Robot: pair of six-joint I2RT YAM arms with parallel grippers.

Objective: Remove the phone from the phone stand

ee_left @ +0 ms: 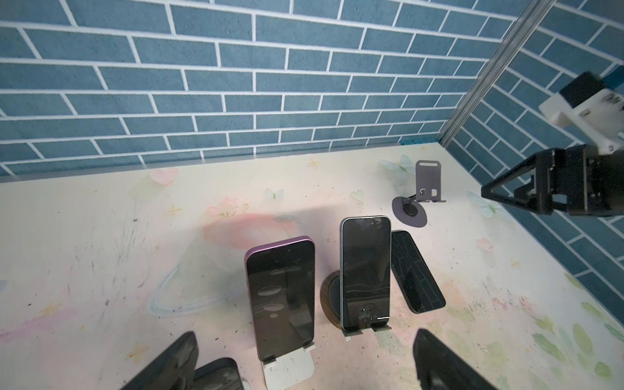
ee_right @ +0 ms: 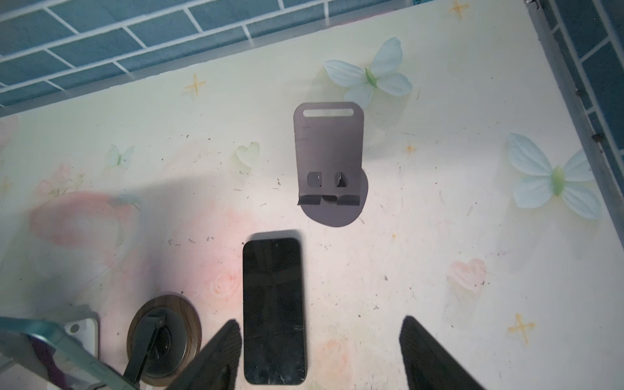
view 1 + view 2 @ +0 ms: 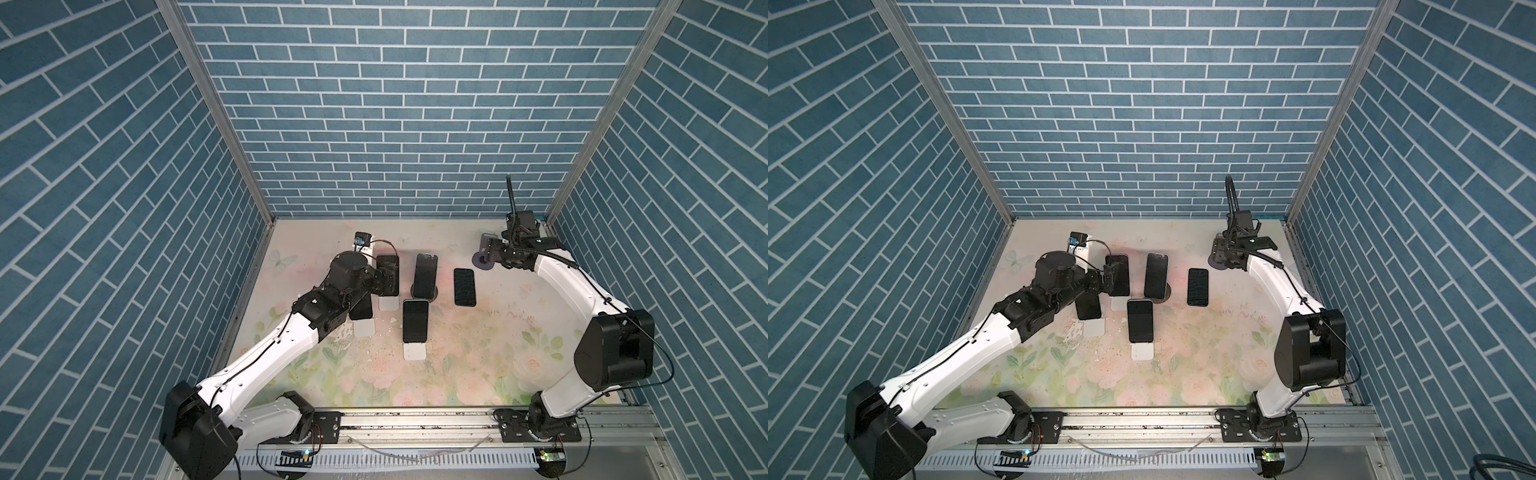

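Three phones lean on white phone stands and one on a round wooden-base stand (image 3: pixel 424 293). My left gripper (image 3: pixel 385 277) is open wide beside the purple phone (image 1: pixel 280 297) on its white stand (image 1: pixel 287 369); in the left wrist view that phone stands ahead of the fingers (image 1: pixel 175 361), untouched. A phone with a light rim (image 1: pixel 366 270) rests on the wooden-base stand. Another phone (image 3: pixel 464 286) lies flat on the table. My right gripper (image 2: pixel 315 341) hangs open and empty by the empty grey stand (image 2: pixel 329 152).
A further phone on a white stand (image 3: pixel 415 320) is nearer the front, and one (image 3: pixel 360 309) is partly hidden under my left arm. Blue brick walls close in the back and both sides. A rail (image 3: pixel 415 419) runs along the front edge.
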